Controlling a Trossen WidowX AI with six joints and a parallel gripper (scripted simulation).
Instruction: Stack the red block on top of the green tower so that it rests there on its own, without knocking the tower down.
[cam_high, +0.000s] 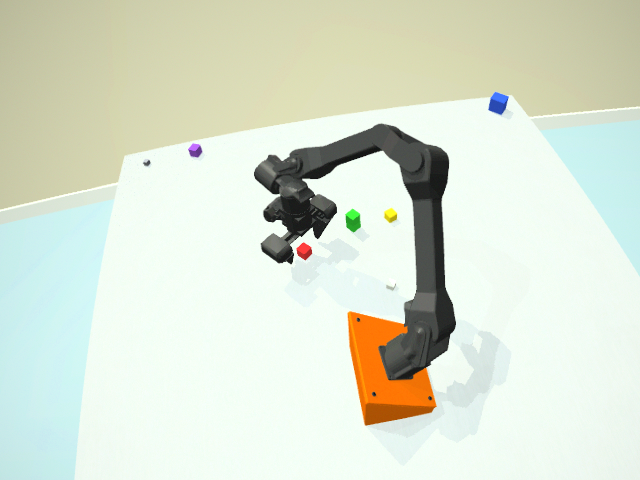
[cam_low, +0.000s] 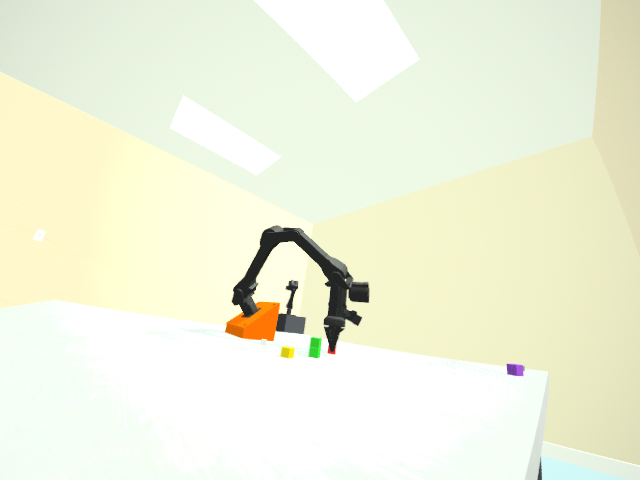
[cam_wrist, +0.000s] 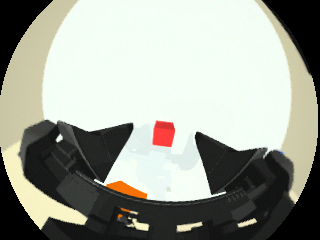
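Observation:
The red block (cam_high: 303, 251) (cam_low: 331, 351) (cam_wrist: 163, 134) lies on the white table. In the wrist view it shows in the gap between the fingertips, a little nearer the middle of the picture. My gripper (cam_high: 304, 250) (cam_low: 331, 349) (cam_wrist: 164, 130) is open and empty, pointing down just above the red block, with one finger to either side. In the exterior view the fingers hide part of the block. The green tower (cam_high: 353, 220) (cam_low: 315, 347) stands upright, two blocks high, to the right of the gripper in the top view; the wrist view does not show it.
A yellow block (cam_high: 390, 215) (cam_low: 287, 352) lies beside the green tower. A small white block (cam_high: 391, 284) lies near the orange base (cam_high: 382, 372) (cam_low: 258, 322). A purple block (cam_high: 194, 150) (cam_low: 514, 369), a small grey block (cam_high: 146, 162) and a blue block (cam_high: 497, 103) lie near the far edge.

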